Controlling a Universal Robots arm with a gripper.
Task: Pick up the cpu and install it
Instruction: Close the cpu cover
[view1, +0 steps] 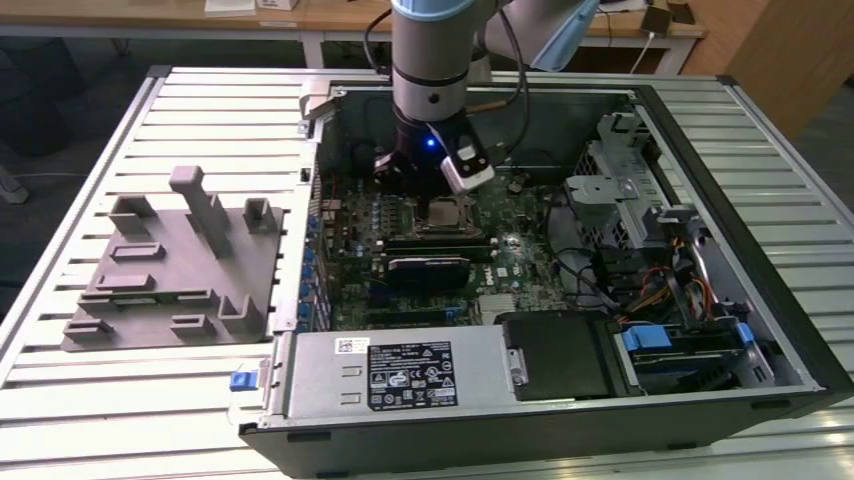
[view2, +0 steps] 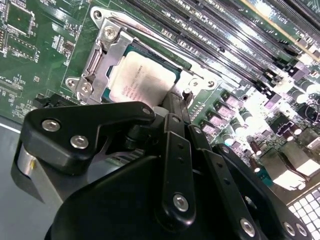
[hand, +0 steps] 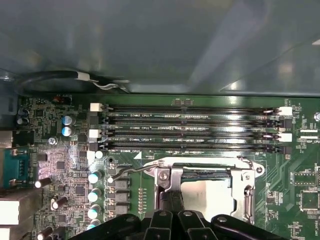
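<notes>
The cpu (view2: 142, 82) lies flat in its socket on the green motherboard (view1: 514, 275), pale silvery top up, inside a metal frame (view2: 100, 55). In the first wrist view the cpu (hand: 210, 195) is partly covered by the black finger links. My gripper (view2: 176, 100) hangs low over the socket, its tips at the cpu's edge, shut with nothing visible between them. The exterior view shows the gripper (view1: 420, 190) reaching down into the open computer case, just left of the cpu (view1: 447, 212).
Black memory slots (hand: 190, 130) run beside the socket, with capacitors (hand: 94, 177) nearby. The case holds a power supply (view1: 400, 375) at the front and a drive cage (view1: 627, 200) on the exterior view's right. A grey fixture (view1: 174, 260) sits on the slatted table.
</notes>
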